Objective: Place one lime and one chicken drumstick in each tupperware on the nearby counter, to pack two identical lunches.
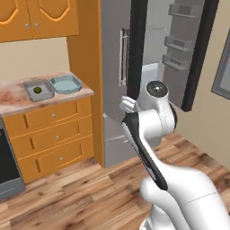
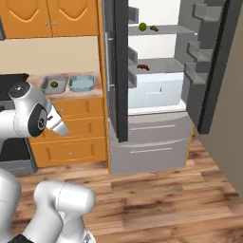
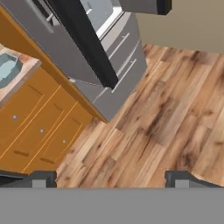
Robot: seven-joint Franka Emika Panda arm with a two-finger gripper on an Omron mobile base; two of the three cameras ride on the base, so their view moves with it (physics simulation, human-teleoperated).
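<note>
On the pinkish counter [image 1: 13,101] the grey rectangular tupperware [image 1: 29,85] holds one lime [image 1: 37,90]. The pale blue-green octagonal tupperware [image 1: 66,84] beside it holds nothing. Both tupperware show again in the right base view, grey [image 2: 47,83] with its lime [image 2: 54,85] and blue-green [image 2: 82,82]. Inside the open fridge, a second lime [image 2: 142,26] and a chicken drumstick [image 2: 154,28] lie on the top shelf. Another drumstick [image 2: 143,67] lies one shelf lower. My gripper [image 3: 111,178] is open over the wooden floor, nothing between its fingertips [image 3: 41,179].
The fridge door [image 2: 118,71] stands open between the counter and the shelves, its dark edge facing me. Orange drawers [image 1: 51,134] sit under the counter. A dark oven front [image 1: 6,161] is at the far left. Wooden floor [image 3: 166,118] lies in front of the fridge.
</note>
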